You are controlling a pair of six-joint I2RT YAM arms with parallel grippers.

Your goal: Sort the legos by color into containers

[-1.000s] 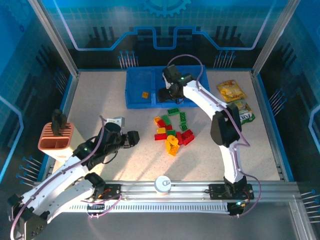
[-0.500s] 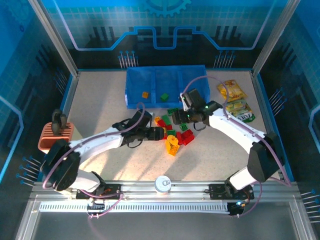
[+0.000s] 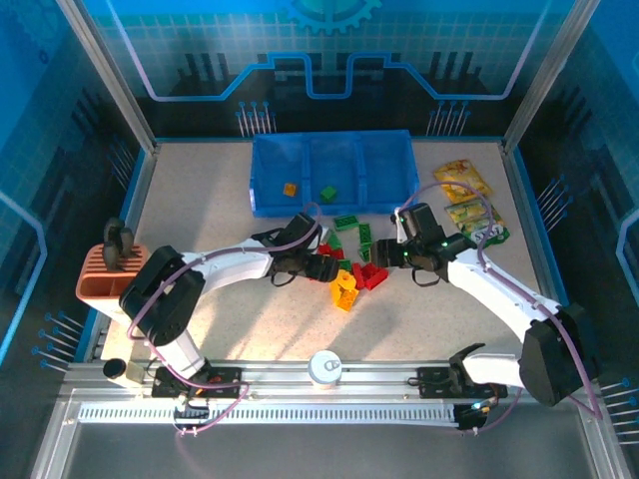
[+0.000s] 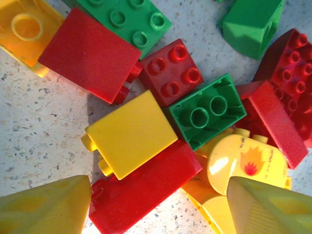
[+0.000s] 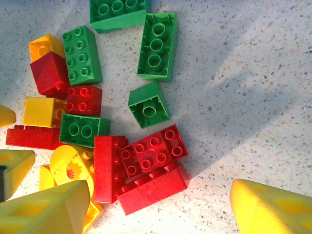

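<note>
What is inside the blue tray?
The blue tray holds one orange brick in its left compartment and one green brick in the middle one. Nothing covers it.

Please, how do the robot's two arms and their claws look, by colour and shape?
The left arm and the right arm have white tubular links, black joints and a thin lilac cable running along each. The left claw and the right claw each have two yellow, wedge-shaped fingers.
</note>
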